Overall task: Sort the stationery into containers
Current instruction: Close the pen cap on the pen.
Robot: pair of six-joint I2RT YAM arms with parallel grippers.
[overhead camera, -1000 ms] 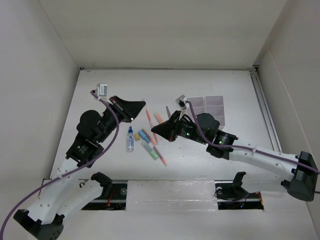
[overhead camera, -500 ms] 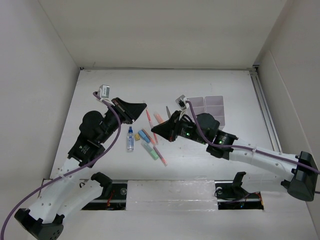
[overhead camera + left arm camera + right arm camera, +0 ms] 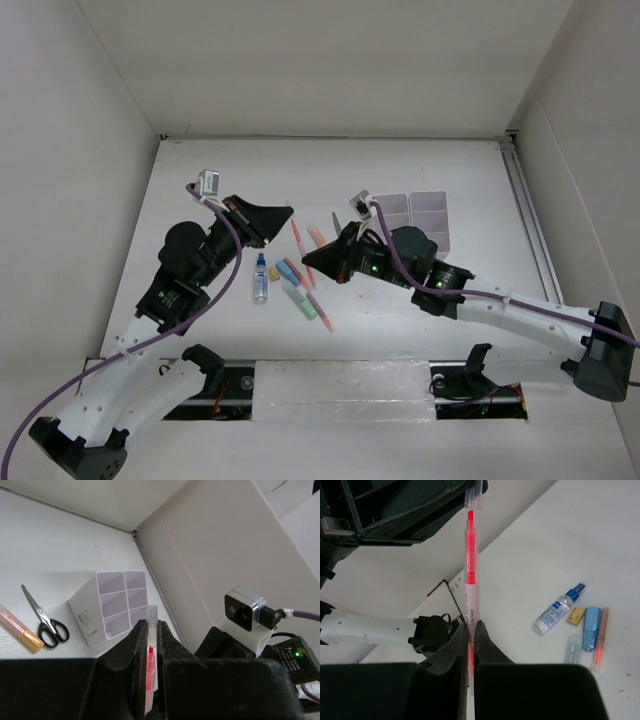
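The pink pen (image 3: 470,580) is being held above the bench (image 3: 400,180) between both arms. The right end effector (image 3: 470,632) is clamping its barrel and the left end effector (image 3: 149,630) is closed on its clear cap, which is off the tip.

Sorting appears barely begun. The left wrist view is showing the containers (image 3: 87,617) with nothing visible inside and the scissors (image 3: 45,620) lying beside them. The right wrist and top external views are showing the bottle (image 3: 557,607) and markers (image 3: 591,630) lying loose on the bench.
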